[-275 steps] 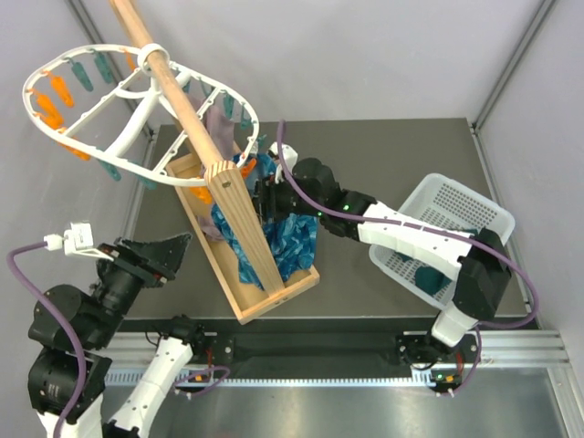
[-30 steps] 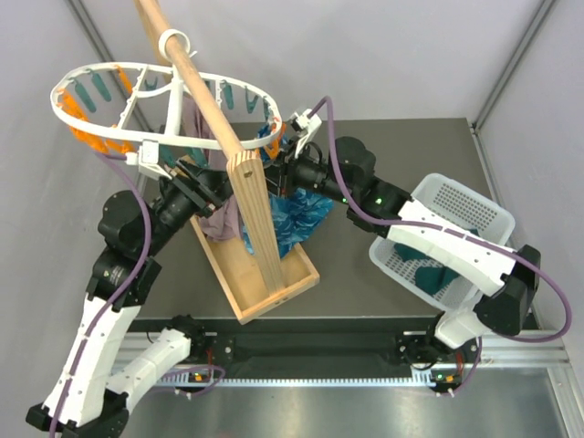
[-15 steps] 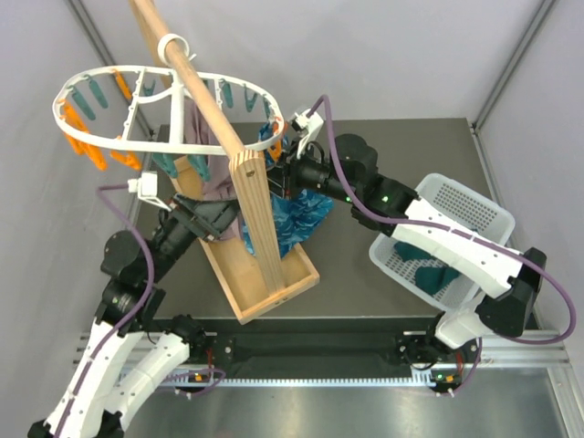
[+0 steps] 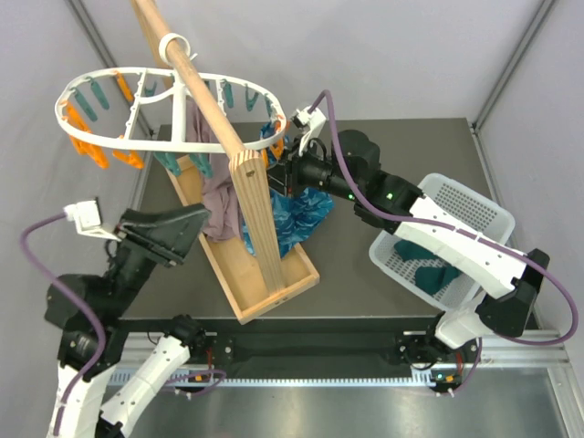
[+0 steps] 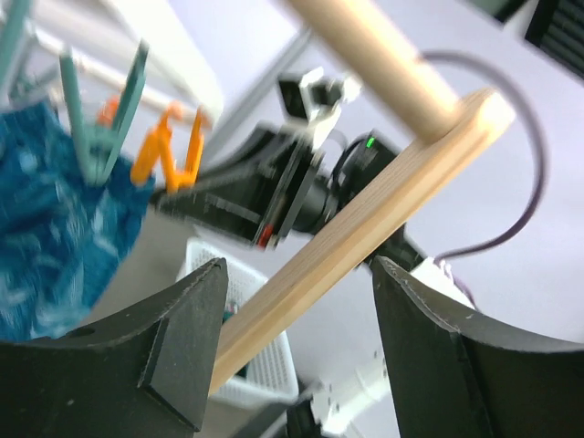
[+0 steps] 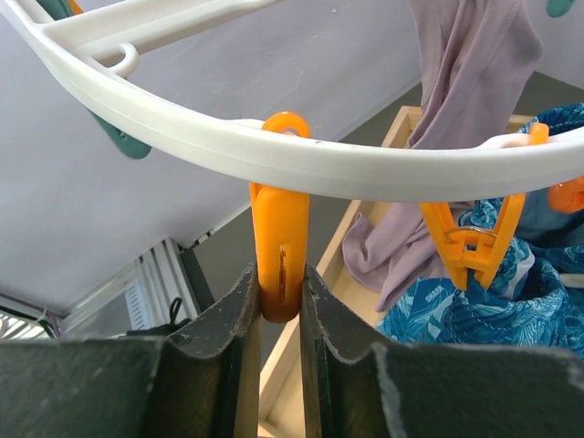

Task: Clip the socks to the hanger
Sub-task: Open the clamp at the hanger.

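The white oval hanger [image 4: 119,141] with teal and orange pegs hangs by its hook on the wooden pole; its rim [image 6: 274,160] crosses the right wrist view. My right gripper [image 4: 278,171] is at the hanger's right end, shut on an orange peg [image 6: 280,246] that hangs from the rim. Dark teal socks [image 4: 429,269] lie in the white basket [image 4: 474,214] at the right. My left gripper [image 4: 187,228] is open and empty, left of the wooden stand, away from the hanger. In the left wrist view its fingers [image 5: 182,328] frame the stand's beam [image 5: 365,237].
A wooden pole [image 4: 196,87] slants up from a wooden stand and tray [image 4: 265,297] at the centre. A mauve-grey cloth [image 4: 217,212] and a bright blue mottled cloth [image 4: 301,214] hang from pegs into the tray. Grey walls close the back and sides.
My left arm has pulled back from the hanger and mauve cloth to the lower left, gripper open. My right gripper stays at the hanger's right end.
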`<state>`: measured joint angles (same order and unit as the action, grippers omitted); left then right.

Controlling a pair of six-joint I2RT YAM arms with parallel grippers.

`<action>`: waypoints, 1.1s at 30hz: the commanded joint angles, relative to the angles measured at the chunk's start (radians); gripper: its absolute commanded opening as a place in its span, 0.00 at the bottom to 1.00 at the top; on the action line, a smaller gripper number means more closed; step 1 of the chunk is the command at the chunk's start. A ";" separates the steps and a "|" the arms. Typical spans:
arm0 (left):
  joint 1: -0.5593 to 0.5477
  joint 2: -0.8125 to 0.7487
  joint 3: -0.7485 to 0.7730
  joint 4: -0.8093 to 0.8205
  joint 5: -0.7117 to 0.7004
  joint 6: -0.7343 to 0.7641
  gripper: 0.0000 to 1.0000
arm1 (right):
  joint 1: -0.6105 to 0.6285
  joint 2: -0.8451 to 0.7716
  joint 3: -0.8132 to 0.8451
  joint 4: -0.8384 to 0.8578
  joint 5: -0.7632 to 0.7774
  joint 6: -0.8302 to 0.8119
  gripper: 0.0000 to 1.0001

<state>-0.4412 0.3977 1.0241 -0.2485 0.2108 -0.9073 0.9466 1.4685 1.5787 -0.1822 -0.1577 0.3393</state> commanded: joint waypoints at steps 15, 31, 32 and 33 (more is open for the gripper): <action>0.009 0.316 0.252 -0.086 -0.113 0.082 0.61 | -0.002 -0.008 0.172 -0.160 -0.049 -0.008 0.00; -0.007 0.432 0.131 0.136 0.027 -0.008 0.71 | -0.002 0.012 0.179 -0.178 -0.086 -0.080 0.00; -0.013 0.440 0.125 0.153 0.036 -0.004 0.71 | 0.000 0.012 0.173 -0.165 -0.092 -0.077 0.00; -0.017 0.455 0.122 0.161 0.039 0.004 0.71 | 0.000 0.012 0.165 -0.155 -0.097 -0.072 0.00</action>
<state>-0.4450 0.8066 1.1690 -0.1886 0.1837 -0.9100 0.9459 1.4841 1.7298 -0.3965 -0.2157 0.2787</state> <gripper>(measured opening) 0.711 0.172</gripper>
